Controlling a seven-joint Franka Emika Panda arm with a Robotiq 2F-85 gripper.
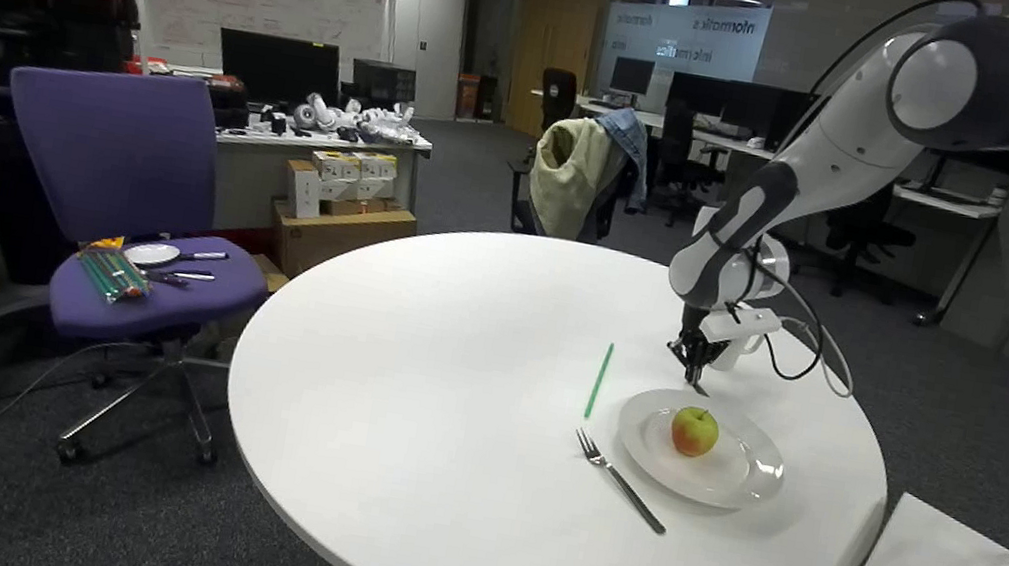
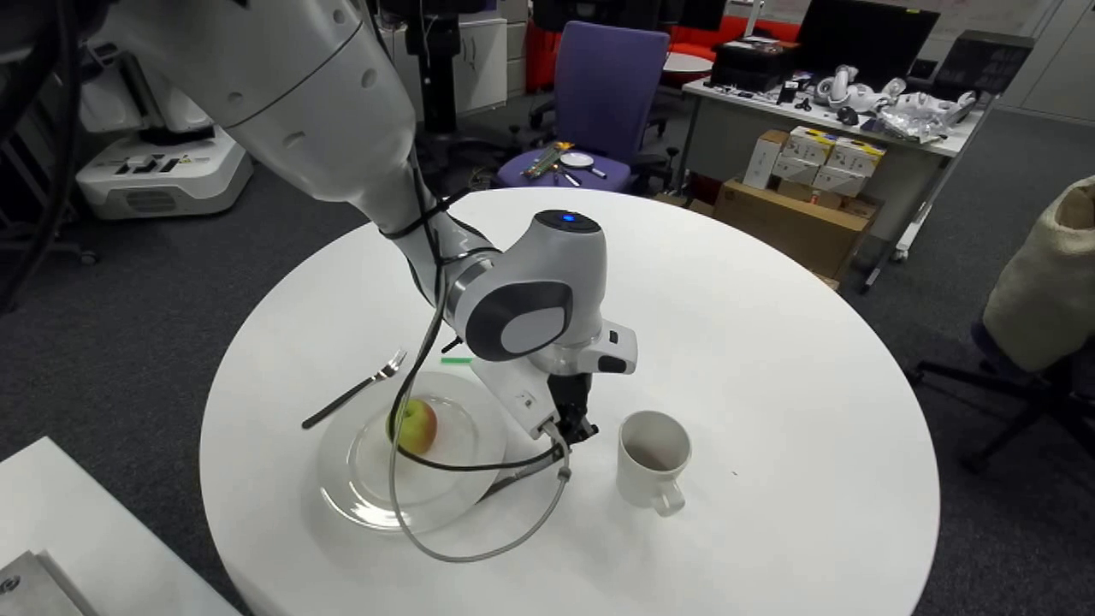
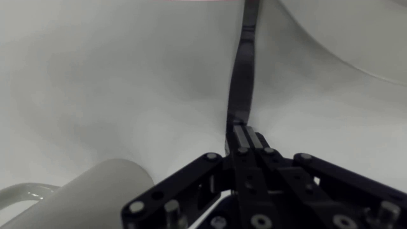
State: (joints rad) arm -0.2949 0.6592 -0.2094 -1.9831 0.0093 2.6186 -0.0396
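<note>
White mug (image 3: 98, 194): left of and a little behind the fingers (image 3: 240, 137) in the wrist view, apart from them, its handle on the far side.
Flat utensil (image 3: 242, 79): probably a table knife; it lies on the white table (image 3: 133, 82) and runs ahead from the fingertips, its near end beneath or just left of them, I cannot tell which.
Utensil's feel: likely metal, fairly light, stiff and hard to break, but smooth and thin, so apt to slip or swivel if pinched near one end.
Utensil's hold: judged best across its narrow width at the neck, farther ahead of the fingertips, where it should balance; lying so flat, it offers little edge to grip.
Gripper (image 3: 244, 126): fingers drawn together with only a thin seam between, nothing plainly pinched there; whether the tips touch the utensil is unclear.
Plate (image 3: 356, 41): right of and ahead of the fingers, near the utensil, with an apple (image 1: 695, 432) on it in both exterior views.
Robot arm (image 1: 837, 164): above the fingers; in an exterior view it reaches from the right, bent high, then sloping down, the fingers pointing down between mug and plate.
</note>
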